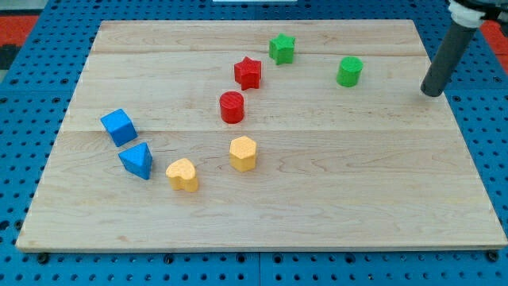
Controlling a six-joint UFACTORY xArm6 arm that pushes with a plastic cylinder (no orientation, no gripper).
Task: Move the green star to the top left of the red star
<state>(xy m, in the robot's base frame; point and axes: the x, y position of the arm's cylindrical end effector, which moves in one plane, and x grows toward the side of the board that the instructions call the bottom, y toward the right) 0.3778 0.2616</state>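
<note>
The green star (282, 48) sits near the view's top, just up and to the right of the red star (248, 72). The two are close but apart. My tip (431, 91) rests on the board at the view's right, far right of both stars and right of the green cylinder (349, 71). It touches no block.
A red cylinder (232, 106) stands below the red star. A yellow hexagon (243, 153) and a yellow heart (183, 175) lie lower down. A blue cube (119, 127) and a blue triangular block (136, 160) sit at the left. The wooden board (357, 206) lies on blue pegboard.
</note>
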